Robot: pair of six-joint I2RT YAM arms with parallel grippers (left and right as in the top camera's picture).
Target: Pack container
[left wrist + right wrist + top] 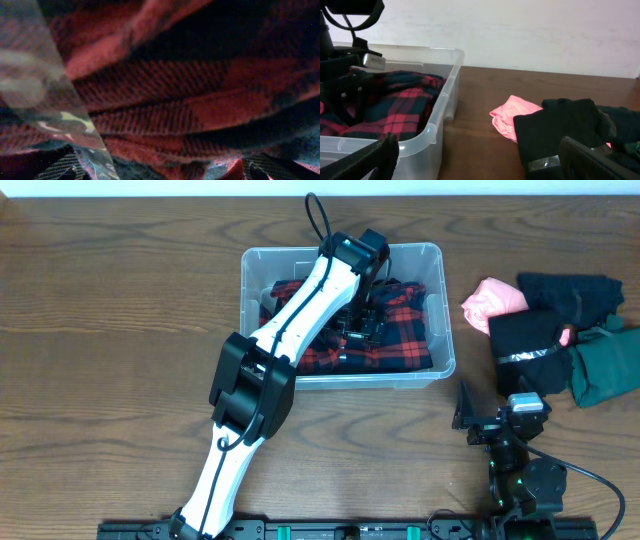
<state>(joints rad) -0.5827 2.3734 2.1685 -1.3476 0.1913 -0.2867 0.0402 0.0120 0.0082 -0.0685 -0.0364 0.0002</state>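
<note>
the container [400, 382] sits on the wooden surface [120, 300] a little right of middle, its near wall [440, 115] showing clear at the left of the right wrist view. one thing is packed so far: a red and black plaid garment [400, 330] lies spread over most of its floor. the left arm reaches down into the bin and the left pincer [362, 320] is low on that cloth. its wrist view is filled with plaid [200, 100] at very close range, with its fingertips [65, 170] wide apart at the bottom corners, so it looks released and pressing or smoothing rather than gripping. the right pincer [495, 412] waits near the front edge, just right of the bin. it is spread wide with nothing between its fingers [365, 160], and it faces the clothes that are not yet packed. these lie in a loose heap to the right of the bin: a pink garment [492, 302] nearest it, a black garment [535, 345] touching the pink one, another dark piece [570, 290] behind, and a green garment [605, 365] at the far right. by my reckoning the job is early: one item in and about four left, with plenty of room on top of the plaid.
</note>
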